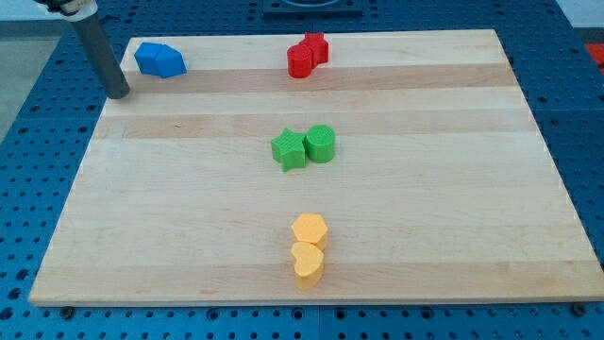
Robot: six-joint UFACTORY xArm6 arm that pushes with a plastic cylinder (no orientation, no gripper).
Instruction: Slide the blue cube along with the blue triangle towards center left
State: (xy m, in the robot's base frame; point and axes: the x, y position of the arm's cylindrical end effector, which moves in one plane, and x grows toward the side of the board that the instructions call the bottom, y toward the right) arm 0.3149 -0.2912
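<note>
Blue perforated benching surrounded a pale wooden board (189, 236). The dark rod had no pincer to open or close; its tip (119, 94) rested at the far left edge. Just right sat two touching blue blocks (159, 59), shapes unclear. A glancing push might split them apart.

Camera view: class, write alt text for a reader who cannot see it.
My tip sits at the wooden board's top-left edge, just left of the two touching blue blocks. Red blocks sit top centre, green blocks mid-board, yellow blocks near the bottom.
</note>
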